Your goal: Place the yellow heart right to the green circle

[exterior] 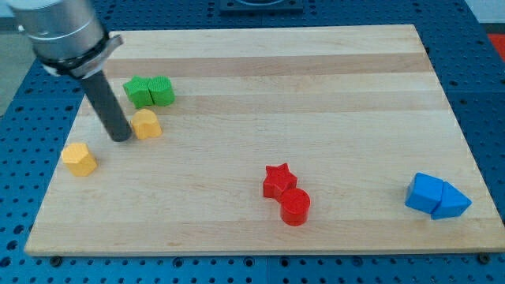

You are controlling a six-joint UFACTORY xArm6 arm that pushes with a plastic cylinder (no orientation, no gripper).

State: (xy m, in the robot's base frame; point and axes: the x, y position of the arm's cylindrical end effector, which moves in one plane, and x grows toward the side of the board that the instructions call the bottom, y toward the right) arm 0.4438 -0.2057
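Observation:
My tip (121, 137) rests on the wooden board (316, 95) at the view's left. The yellow heart (147, 124) lies just right of the tip, touching or nearly touching the rod. Above it sit the green circle (161, 90) and, pressed against the circle's left side, a green star-like block (138, 92). The heart is below and slightly left of the green circle, a short gap apart. A second yellow block (79, 158), roughly hexagonal, lies below and left of the tip.
A red star (279, 180) and a red circle (295, 207) touch each other at the bottom middle. Two blue blocks, a cube-like one (426, 192) and a triangle (452, 203), sit at the bottom right near the board's edge.

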